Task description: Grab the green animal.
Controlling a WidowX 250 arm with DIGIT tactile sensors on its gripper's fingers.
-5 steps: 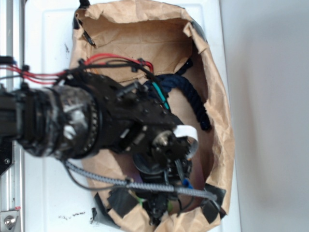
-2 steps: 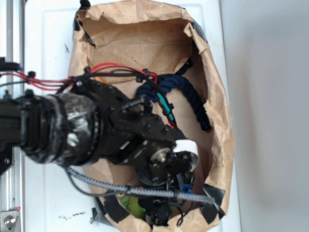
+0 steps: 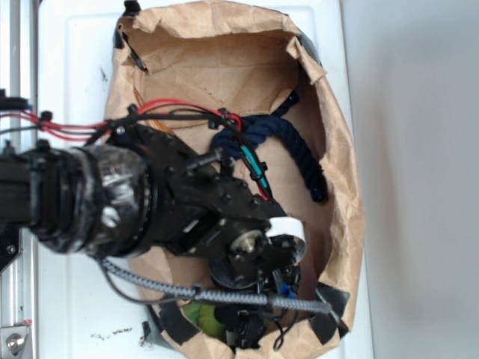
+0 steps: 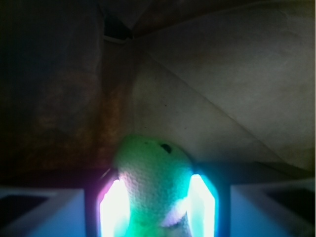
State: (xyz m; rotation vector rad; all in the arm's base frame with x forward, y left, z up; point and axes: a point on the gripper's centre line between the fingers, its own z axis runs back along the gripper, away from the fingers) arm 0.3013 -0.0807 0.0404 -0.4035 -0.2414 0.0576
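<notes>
Gripper: in the wrist view the gripper (image 4: 154, 210) has its two glowing fingers (image 4: 112, 207) pressed against both sides of the green toy, clamped on it.
Green toy: the green toy (image 4: 152, 185) sits between the fingers at the bottom middle of the wrist view, its rounded head with a dark eye spot poking up past them; in the exterior view only a patch of green (image 3: 202, 314) shows at the lower edge of the bag, under the arm.
Arm: the black arm (image 3: 150, 202) reaches in from the left and dips into the bag's lower end, with red wires (image 3: 161, 105) along its top and a grey braided cable (image 3: 224, 295) beneath.
Bag: a brown paper bag (image 3: 224, 67) lies open on a white surface (image 3: 75, 52); its creased inner wall fills the wrist view behind the toy.
Rope: a dark blue rope (image 3: 299, 153) curls on the bag floor beyond the arm, well apart from the toy.
</notes>
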